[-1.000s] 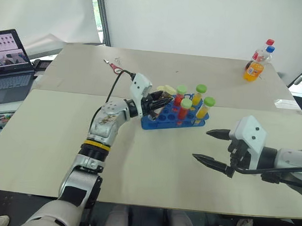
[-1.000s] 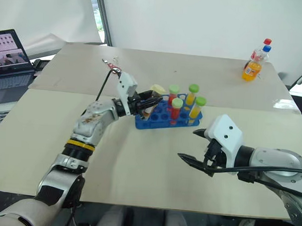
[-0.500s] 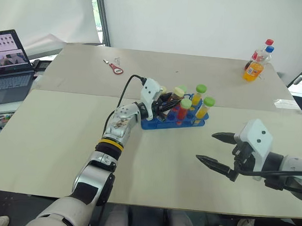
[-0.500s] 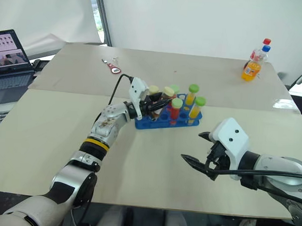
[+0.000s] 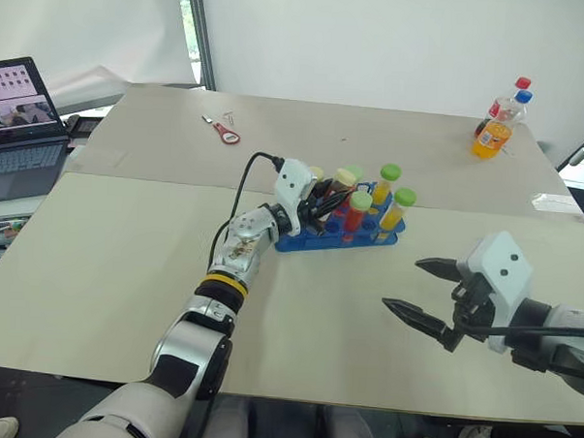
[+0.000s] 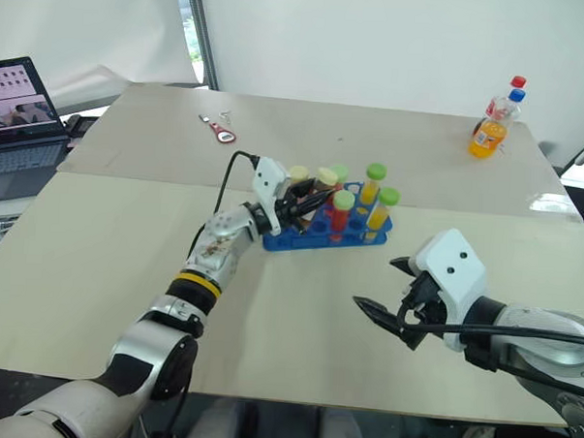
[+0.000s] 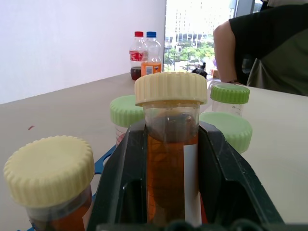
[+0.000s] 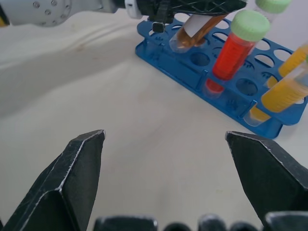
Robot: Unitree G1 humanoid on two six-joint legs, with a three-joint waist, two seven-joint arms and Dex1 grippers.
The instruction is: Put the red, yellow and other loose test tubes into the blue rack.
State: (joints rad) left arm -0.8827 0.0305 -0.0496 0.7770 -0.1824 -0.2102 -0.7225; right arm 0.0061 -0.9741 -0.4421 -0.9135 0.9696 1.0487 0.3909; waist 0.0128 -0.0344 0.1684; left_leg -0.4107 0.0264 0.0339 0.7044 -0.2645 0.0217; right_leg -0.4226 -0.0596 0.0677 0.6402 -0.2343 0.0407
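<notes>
Rack filling looks nearly finished: the blue rack (image 5: 342, 231), mid-desk toward the far edge, already holds several capped tubes, red, yellow and amber. The left gripper (image 5: 322, 203) is clamped on an amber tube with a cream cap (image 7: 169, 159), tilted over the rack's left end, its tip above a hole but not yet seated. The right gripper (image 5: 426, 295) hovers empty near the desk's right front edge, jaws spread wide; no loose tubes lie on the desk.
</notes>
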